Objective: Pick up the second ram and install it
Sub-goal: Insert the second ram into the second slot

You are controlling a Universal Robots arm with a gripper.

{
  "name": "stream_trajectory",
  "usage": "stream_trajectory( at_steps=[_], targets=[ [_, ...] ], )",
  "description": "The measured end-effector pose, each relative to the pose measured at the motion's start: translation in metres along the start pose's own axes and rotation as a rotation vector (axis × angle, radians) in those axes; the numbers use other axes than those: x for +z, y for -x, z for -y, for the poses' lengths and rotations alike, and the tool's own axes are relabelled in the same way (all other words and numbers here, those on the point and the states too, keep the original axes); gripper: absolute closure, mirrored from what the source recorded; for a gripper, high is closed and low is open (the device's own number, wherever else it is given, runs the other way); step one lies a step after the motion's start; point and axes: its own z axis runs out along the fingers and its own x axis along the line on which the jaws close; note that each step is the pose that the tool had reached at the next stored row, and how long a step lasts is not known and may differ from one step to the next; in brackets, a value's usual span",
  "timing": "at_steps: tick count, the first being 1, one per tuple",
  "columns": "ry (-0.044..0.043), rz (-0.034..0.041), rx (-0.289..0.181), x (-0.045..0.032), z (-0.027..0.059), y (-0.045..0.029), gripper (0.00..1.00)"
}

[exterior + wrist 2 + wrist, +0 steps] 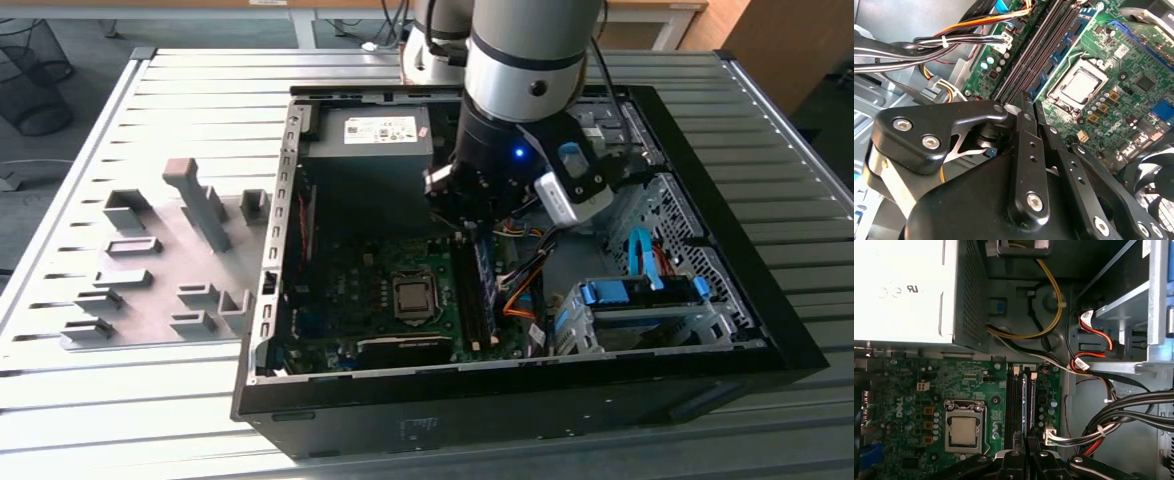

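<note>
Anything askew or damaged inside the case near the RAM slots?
Nothing looks damaged or askew. The end effector sits over the RAM slots. A blue ram stick lies straight along its slot, and the cable bundle is tied off to one side. The one oddity is that the CPU is bare, with no cooler.

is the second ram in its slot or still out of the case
In the slot area: the second ram stands on edge among the motherboard's memory slots, gripper closed at its end. Whether it is fully seated, cannot tell.

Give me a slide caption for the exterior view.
Robot arm's gripper lowered inside the open computer case, over the motherboard's RAM slots.
</note>
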Motion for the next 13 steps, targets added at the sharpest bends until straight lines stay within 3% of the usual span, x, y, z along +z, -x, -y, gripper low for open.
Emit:
stream_trajectory(
  at_steps=[13],
  targets=[
    [0.0, 0.0, 0.0, 0.0016, 0.0, -0.0001, 0.86]
  ],
)
